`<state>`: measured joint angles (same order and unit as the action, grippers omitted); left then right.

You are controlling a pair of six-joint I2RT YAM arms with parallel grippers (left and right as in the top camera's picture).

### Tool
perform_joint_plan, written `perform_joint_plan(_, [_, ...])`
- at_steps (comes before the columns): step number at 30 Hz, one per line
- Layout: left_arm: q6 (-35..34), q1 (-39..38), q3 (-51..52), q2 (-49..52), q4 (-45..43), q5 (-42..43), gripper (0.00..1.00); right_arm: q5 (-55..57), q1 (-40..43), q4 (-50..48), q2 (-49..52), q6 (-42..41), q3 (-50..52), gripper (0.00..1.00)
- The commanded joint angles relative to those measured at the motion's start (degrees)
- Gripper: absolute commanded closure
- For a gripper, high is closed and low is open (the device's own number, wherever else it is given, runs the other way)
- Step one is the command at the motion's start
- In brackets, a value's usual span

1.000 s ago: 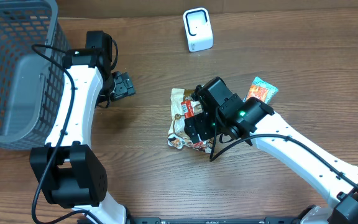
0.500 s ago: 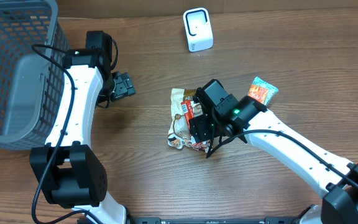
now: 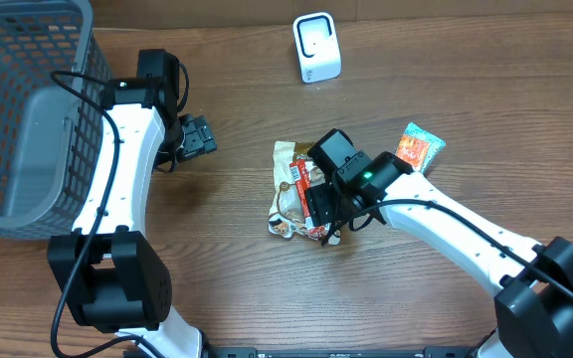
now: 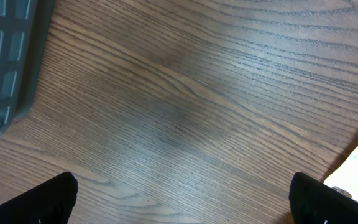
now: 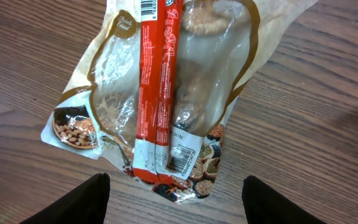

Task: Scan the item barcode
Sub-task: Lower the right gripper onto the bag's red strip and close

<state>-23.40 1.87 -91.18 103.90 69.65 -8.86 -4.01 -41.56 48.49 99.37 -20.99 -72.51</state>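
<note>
A: Plastic snack bag (image 5: 211,74) flat on the bench (image 5: 303,124), barcode (image 5: 180,158) face up. Right claw (image 5: 179,199) spread wide above the bag's barcode end, gripping nothing. Left claw (image 4: 182,199) wide open, well clear of the bag.

B: Looks light, floppy, slick film. I'd pinch a side edge of the bag, keep off the barcode. Scanner (image 3: 316,48) well beyond the bag.
</note>
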Motion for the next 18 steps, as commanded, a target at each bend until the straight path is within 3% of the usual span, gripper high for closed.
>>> perform_joint_plan(1, [1.1,0.0,-0.8,0.2,0.0,-0.5,0.00,0.8,0.0,-0.2,0.1,-0.5,0.3,0.30])
perform_joint_plan(18, [1.1,0.0,-0.8,0.2,0.0,-0.6,0.00,0.8,0.0,-1.2,3.0,-0.5,2.3,0.32])
